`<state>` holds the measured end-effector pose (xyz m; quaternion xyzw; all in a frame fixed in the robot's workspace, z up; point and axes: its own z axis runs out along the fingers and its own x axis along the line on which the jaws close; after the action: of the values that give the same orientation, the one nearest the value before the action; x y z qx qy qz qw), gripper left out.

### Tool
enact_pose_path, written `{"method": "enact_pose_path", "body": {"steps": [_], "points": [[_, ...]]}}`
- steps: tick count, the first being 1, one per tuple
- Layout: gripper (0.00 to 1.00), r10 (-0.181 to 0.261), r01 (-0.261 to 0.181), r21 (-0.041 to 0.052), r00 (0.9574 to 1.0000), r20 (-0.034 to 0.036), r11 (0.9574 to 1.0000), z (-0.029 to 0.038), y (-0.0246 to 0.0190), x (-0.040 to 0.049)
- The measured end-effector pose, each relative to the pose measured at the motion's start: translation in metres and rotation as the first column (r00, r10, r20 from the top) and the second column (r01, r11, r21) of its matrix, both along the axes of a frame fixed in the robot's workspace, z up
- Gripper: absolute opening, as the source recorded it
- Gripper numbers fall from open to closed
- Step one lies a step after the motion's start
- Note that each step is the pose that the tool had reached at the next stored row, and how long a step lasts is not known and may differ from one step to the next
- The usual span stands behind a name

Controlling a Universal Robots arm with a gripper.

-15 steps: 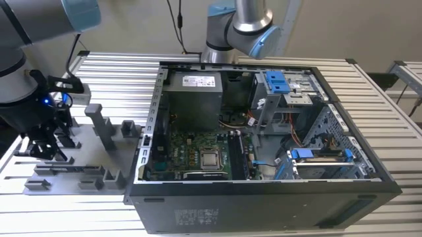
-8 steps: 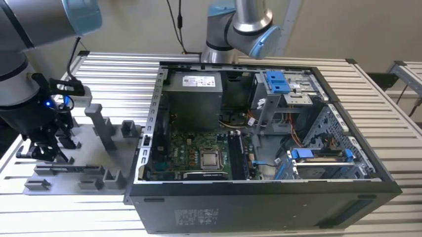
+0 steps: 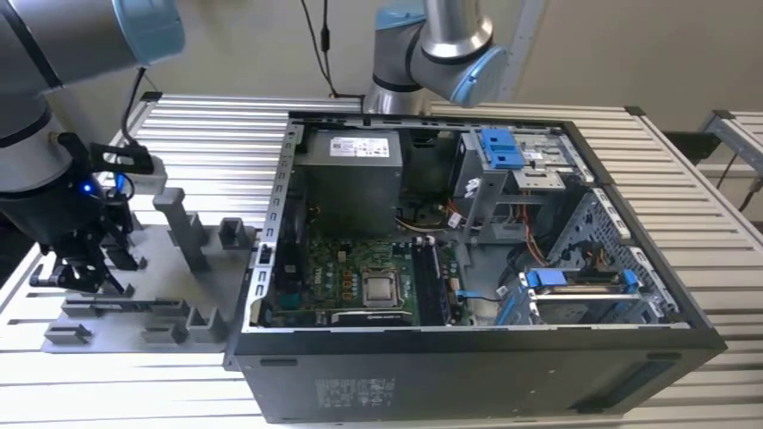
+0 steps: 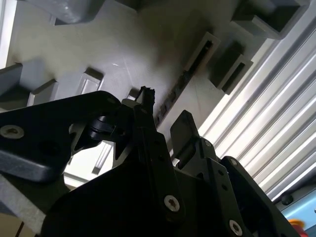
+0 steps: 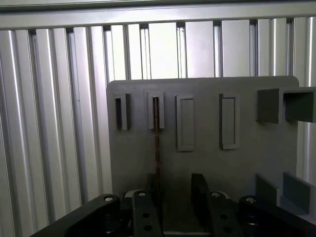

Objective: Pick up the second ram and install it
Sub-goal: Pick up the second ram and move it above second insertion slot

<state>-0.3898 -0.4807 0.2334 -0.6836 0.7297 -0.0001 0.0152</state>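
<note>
Exterior view's left: the arm (image 3: pixel 36 134) reaches down w/ its gripper (image 3: pixel 86 268) low over the near-left part of the grey tray (image 3: pixel 161 277). The tray sits on the slatted metal table (image 3: pixel 214 125) & has upright posts and narrow slots.

In the first wrist view the ram stick (image 5: pixel 157 138) stands on edge in one slot of the tray (image 5: pixel 247 158). It's seen edge-on as a thin dark line w/ a brownish edge, running from the slot down into the gap of the gripper (image 5: pixel 175 186). Jaws are apart, one finger (image 5: pixel 198 190) on each side of the stick. The stick is close by one finger, w/ a clear gap to the other. Can't tell if the closer finger touches it; the jaws aren't clamped on it.

The second wrist view agrees. The gripper (image 4: pixel 165 106) has its jaws spread, and the ram stick (image 4: pixel 174 96) shows as a dark strip w/ a row of chips btwn the tips, tray (image 4: pixel 59 54) beneath.

Exterior view, right of the tray: an open PC case (image 3: pixel 477 384) lies on its side, just beside the tray. Inside are a green motherboard (image 3: pixel 346 277) at near left, a grey power supply box (image 3: pixel 352 179) farther back, & blue brackets (image 3: pixel 507 147) at far right. A second arm (image 3: pixel 435 45) stands at the far side, behind the case.
</note>
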Motion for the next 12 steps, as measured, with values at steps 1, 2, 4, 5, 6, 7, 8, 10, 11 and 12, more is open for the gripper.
{"method": "enact_pose_path", "body": {"steps": [1, 2, 4, 5, 6, 7, 8, 10, 11, 12], "points": [[0.42, 0.0, 0.0, -0.0002, 1.0, 0.0, 1.0, -0.0003, 0.0, 0.0], [0.42, 0.0, 0.0, -0.0003, 1.0, -0.0002, 1.0, -0.0005, 0.0, 0.0], [0.42, 0.0, 0.0, -0.0003, 1.0, -0.0003, 1.0, -0.0012, 0.0, 0.0], [0.42, 0.0, 0.0, -0.0003, 1.0, -0.0003, 1.0, -0.0016, 0.0, 0.0], [0.42, 0.0, 0.0, -0.0002, 1.0, -0.0005, 1.0, -0.0019, 0.0, 0.0], [0.42, 0.0, 0.0, -0.0003, 1.0, -0.0012, 1.0, -0.0022, -0.0001, 0.0001], [0.42, 0.0, 0.0, -0.0003, 1.0, -0.002, 1.0, -0.0025, -0.0001, 0.0001], [0.42, 0.0, 0.0, -0.0003, 1.0, -0.0038, 1.0, -0.0032, -0.0001, 0.0], [0.42, 0.0, 0.0, -0.0004, 1.0, -0.0048, 1.0, -0.0035, -0.0001, 0.0], [0.42, 0.0, 0.0, -0.0004, 1.0, -0.0056, 1.0, -0.0038, -0.0001, 0.0]]}}
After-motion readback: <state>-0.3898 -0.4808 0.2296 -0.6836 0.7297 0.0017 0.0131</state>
